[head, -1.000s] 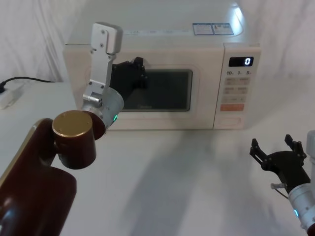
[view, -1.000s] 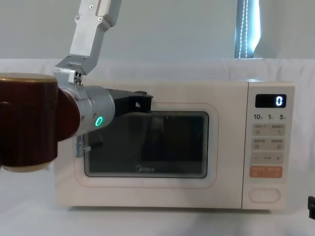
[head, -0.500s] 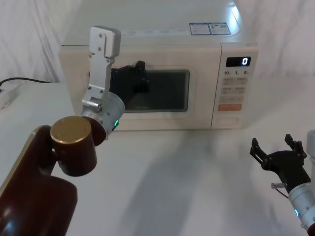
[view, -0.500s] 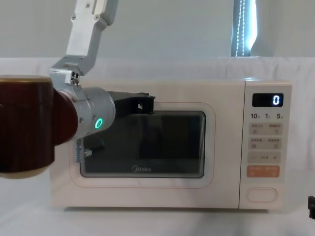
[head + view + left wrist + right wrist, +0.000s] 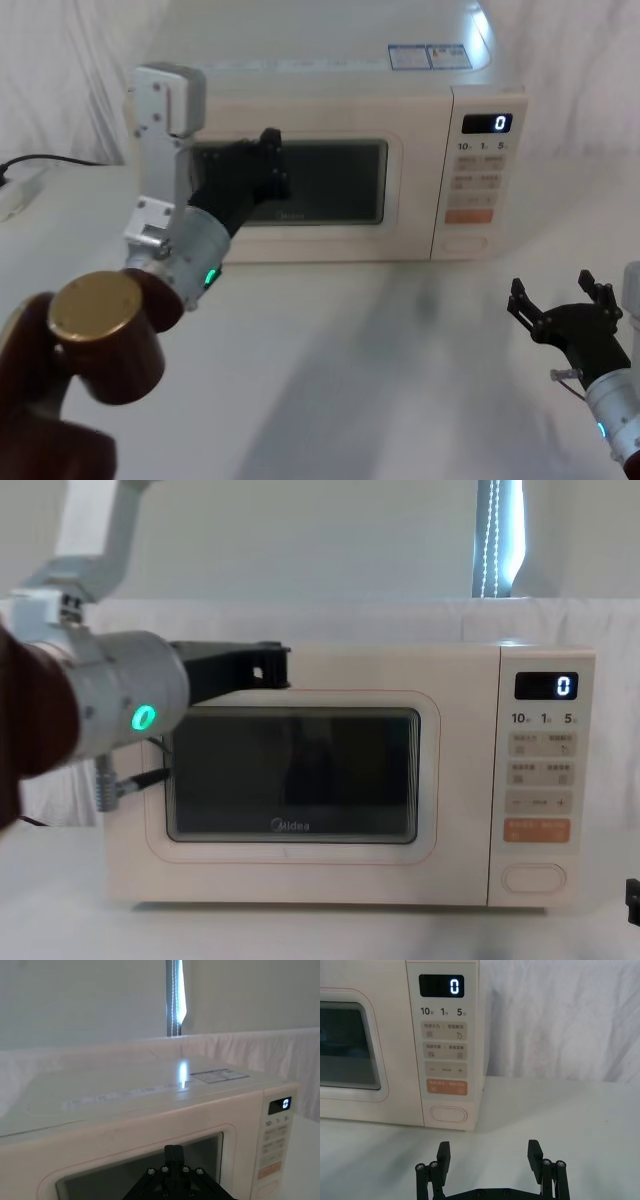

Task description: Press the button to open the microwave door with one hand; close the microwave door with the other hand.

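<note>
Backed off leftward, left gripper [image 5: 268,160] faces the shut microwave door [image 5: 330,215].

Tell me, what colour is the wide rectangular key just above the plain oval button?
Orange: the rectangular key sits above the cream button, clearest in the right wrist view.

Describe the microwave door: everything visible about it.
The door is a wide cream panel, plastic by its look, with a dark rounded-rectangle glass window inside a raised frame and a small Midea logo under the glass. It is shut, flush with the control strip to its right. The left pincer hangs in front of its upper left part; whether it touches cannot be told. The right pincer is open, low and away from it, facing the button.
</note>
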